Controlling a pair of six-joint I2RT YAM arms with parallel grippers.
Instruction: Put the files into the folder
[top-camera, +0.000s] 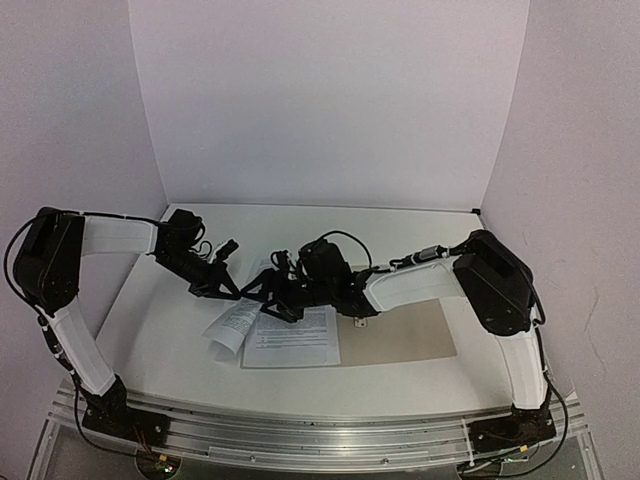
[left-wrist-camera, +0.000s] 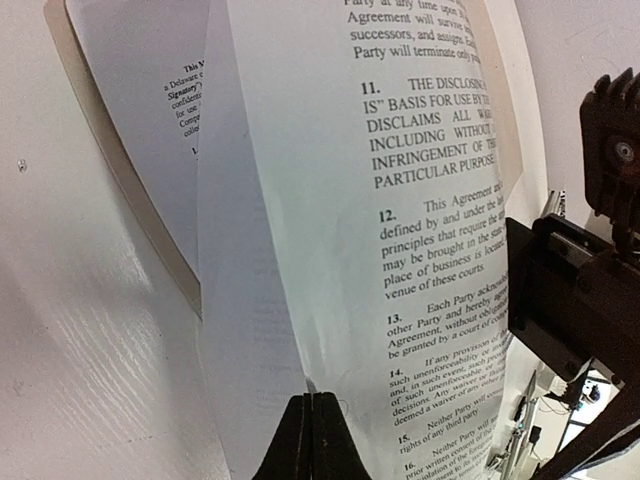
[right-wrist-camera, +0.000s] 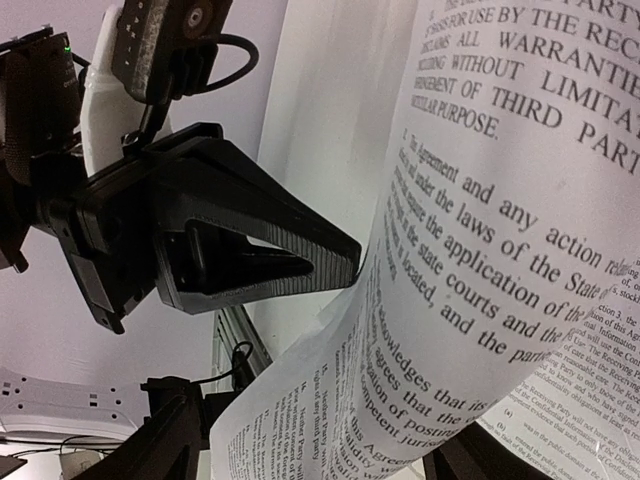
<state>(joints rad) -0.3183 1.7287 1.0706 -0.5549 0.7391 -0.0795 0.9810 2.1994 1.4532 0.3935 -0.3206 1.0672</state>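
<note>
Roughly halfway, I'd say. The folder (top-camera: 410, 335) lies open, and one sheet (top-camera: 295, 338) looks to be flat on its left half already. The second sheet (left-wrist-camera: 400, 250) is up in the air, curled, its edge pinched by the tightly clamped left gripper (left-wrist-camera: 312, 440). The right gripper (right-wrist-camera: 320, 445) gapes wide beside it, gripping nothing. That sheet isn't laid in yet.
</note>
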